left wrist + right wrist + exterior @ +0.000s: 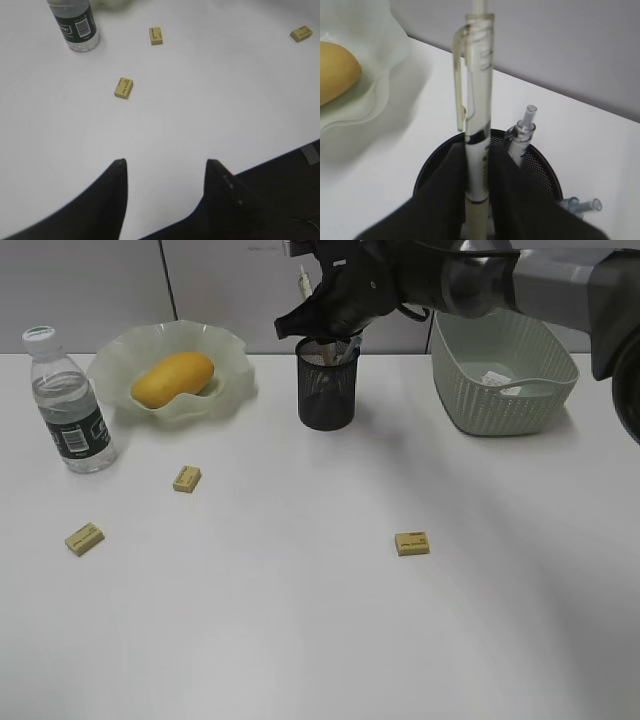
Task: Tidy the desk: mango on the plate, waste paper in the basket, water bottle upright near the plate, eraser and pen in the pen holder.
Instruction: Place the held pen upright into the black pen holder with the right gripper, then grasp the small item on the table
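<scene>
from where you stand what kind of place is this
Probably an office desk: a white desk against grey partition panels, with a mesh pen holder of pens and erasers lying about.

Water bottle (pixel 74 22) label: white barcode visible, digits unreadable. Erasers (pixel 123 87) carry dark print, illegible.

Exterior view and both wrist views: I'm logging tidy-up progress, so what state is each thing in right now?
Mango: on the plate.
Water bottle: upright, capped, left of the plate.
Waste paper: in the basket.
Pen: gripped by the right hand, over the pen holder.
Pen holder: upright, other pens inside.
Three erasers: loose on the desk.
Left hand: open, empty.
</scene>
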Motion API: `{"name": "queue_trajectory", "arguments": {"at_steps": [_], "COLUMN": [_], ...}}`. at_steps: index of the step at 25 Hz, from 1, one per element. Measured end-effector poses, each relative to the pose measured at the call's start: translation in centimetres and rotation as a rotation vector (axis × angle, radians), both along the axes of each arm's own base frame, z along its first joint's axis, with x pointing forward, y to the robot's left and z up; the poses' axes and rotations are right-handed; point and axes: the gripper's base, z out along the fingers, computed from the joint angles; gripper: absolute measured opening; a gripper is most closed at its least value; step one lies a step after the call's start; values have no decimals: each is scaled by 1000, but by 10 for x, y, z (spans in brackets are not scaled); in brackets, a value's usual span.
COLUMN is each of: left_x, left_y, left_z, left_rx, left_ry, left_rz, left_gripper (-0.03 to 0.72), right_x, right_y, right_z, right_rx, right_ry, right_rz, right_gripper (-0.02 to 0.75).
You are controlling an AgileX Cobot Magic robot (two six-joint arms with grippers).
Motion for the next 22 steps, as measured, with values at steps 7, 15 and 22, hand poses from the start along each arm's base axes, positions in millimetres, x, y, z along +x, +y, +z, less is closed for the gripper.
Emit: {"name": "queue_trajectory", "arguments": {"at_steps": [7, 15, 22], "left_x": [0, 0, 0], "left_y": [0, 0, 0], "left_z": [0, 0, 0], "left_rx": [-1, -1, -1], "left_ry": [-1, -2, -2], "left_rz": [0, 0, 0], "left_gripper": [382, 382, 382], "right_x": [0, -10, -43], "right_y": [-1, -7, -26], "right_z": [0, 46, 91], "right_rx": [12, 16, -121], "right_ry": [5, -9, 170], "right_rz": [-5, -13, 16], "right_gripper": [498, 569, 569]}}
